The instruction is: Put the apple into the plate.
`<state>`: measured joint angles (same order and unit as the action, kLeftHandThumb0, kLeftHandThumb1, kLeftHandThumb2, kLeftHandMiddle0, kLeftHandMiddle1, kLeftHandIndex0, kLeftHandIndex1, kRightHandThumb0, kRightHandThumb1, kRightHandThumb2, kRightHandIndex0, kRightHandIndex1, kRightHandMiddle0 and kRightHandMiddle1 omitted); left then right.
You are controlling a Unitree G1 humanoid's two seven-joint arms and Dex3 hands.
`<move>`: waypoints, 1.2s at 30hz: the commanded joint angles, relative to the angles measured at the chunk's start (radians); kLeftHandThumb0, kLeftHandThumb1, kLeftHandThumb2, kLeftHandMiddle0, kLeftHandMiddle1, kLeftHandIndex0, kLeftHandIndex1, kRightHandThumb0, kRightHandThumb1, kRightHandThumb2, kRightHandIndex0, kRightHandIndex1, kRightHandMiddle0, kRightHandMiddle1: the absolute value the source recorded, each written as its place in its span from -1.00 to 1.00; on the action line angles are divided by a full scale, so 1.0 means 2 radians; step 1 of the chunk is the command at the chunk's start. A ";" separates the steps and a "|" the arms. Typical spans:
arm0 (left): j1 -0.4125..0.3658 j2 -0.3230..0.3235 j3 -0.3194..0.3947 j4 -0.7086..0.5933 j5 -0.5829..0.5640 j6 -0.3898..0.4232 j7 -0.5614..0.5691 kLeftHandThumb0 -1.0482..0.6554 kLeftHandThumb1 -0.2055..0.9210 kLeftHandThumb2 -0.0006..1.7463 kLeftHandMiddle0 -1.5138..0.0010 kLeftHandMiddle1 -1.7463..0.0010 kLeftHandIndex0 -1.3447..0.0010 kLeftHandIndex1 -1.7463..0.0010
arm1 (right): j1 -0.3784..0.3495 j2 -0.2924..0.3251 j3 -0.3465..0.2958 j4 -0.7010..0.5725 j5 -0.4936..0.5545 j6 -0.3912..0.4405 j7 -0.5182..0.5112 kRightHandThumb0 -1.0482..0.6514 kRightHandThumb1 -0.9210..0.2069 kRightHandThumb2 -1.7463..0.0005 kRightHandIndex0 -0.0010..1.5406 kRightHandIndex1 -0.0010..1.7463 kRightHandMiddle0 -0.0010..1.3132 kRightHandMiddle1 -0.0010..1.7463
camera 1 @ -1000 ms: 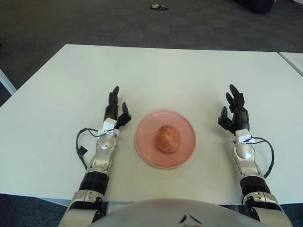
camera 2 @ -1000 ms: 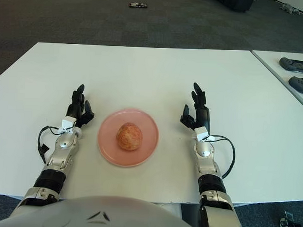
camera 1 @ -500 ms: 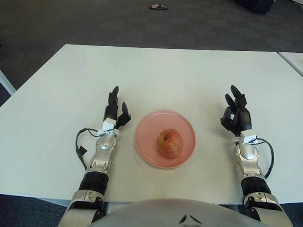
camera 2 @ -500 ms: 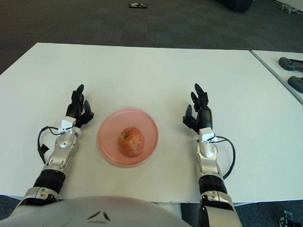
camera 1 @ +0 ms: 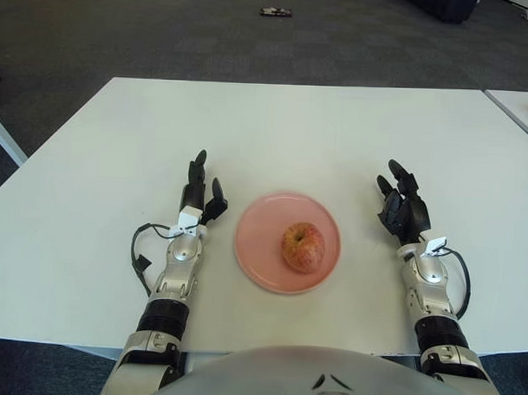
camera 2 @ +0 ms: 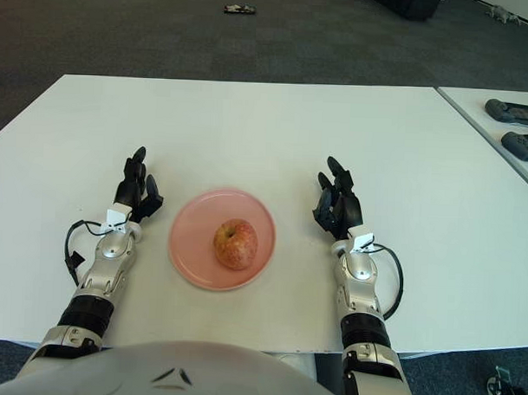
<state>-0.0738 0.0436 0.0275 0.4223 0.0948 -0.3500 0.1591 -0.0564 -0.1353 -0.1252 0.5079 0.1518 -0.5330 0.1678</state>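
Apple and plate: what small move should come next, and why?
Probably none beyond keeping both hands clear. The apple sits on the pink plate, inside its rim, touched by neither hand. The left hand shows left of the plate, the right hand right of it, both open and apart from it.

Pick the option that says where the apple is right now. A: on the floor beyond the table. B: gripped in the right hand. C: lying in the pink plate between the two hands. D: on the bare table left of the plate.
C: the apple lies in the pink plate, with the left hand to its left and the right hand to its right, both empty with fingers spread.
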 commanded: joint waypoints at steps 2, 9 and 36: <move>0.007 0.000 0.000 0.014 0.002 0.010 -0.002 -0.71 1.00 0.13 0.80 0.99 1.00 0.54 | 0.013 0.009 -0.002 -0.008 0.022 0.032 0.018 -0.70 -1.00 -0.12 -0.73 -0.97 -1.00 -0.45; 0.005 -0.001 0.000 0.013 0.004 0.013 0.001 -0.71 1.00 0.14 0.80 1.00 1.00 0.54 | 0.014 0.009 -0.008 -0.019 0.028 0.057 0.031 -0.69 -1.00 -0.10 -0.71 -0.96 -1.00 -0.44; 0.005 -0.003 -0.002 0.006 0.003 0.025 -0.004 -0.73 1.00 0.13 0.80 0.99 1.00 0.54 | 0.021 0.008 -0.011 -0.047 0.024 0.095 0.031 -0.65 -1.00 -0.03 -0.71 -0.98 -1.00 -0.45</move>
<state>-0.0747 0.0404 0.0275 0.4137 0.1004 -0.3319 0.1603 -0.0340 -0.1263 -0.1451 0.4055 0.2003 -0.3703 0.2286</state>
